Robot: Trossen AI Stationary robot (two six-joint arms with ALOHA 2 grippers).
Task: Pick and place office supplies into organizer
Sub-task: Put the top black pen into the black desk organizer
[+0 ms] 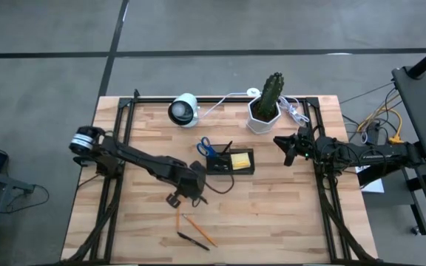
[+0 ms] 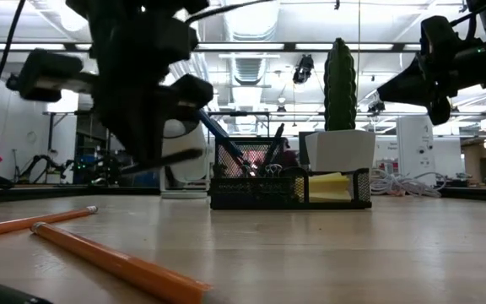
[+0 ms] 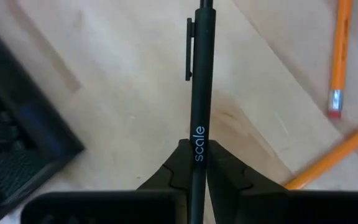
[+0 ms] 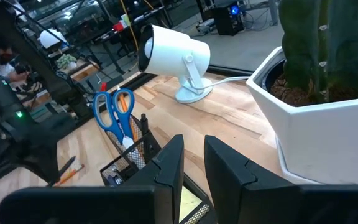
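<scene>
My left gripper [image 1: 200, 185] hovers over the table's middle, just near of the black mesh organizer [image 1: 230, 161], and is shut on a black pen [image 3: 201, 81] with a clip and the word "scale". Blue-handled scissors [image 4: 114, 109] stand in the organizer's left part, and a yellow sticky-note pad [image 1: 240, 158] sits in its right part. Two orange pencils [image 1: 198, 227] and a black pen [image 1: 192, 240] lie flat near the table's near edge. My right gripper [image 4: 193, 163] waits above the table right of the organizer, its fingers slightly open and touching nothing. My left gripper pinches the black pen's barrel [image 3: 199, 155], just behind the "scale" lettering, between its two fingers [image 3: 225, 165]. The pen lies across the fingers and sticks out on both sides of them. In the low view the pen [image 2: 163, 159] is lifted clear of the table, slightly slanted.
A white hexagonal cactus pot [image 1: 265, 111] and a white lamp on a stand [image 1: 184, 109] sit at the far edge with white cables [image 1: 294, 111]. Bare wood lies between the organizer and the pencils. Black frame rails [image 1: 117, 148] run along both sides.
</scene>
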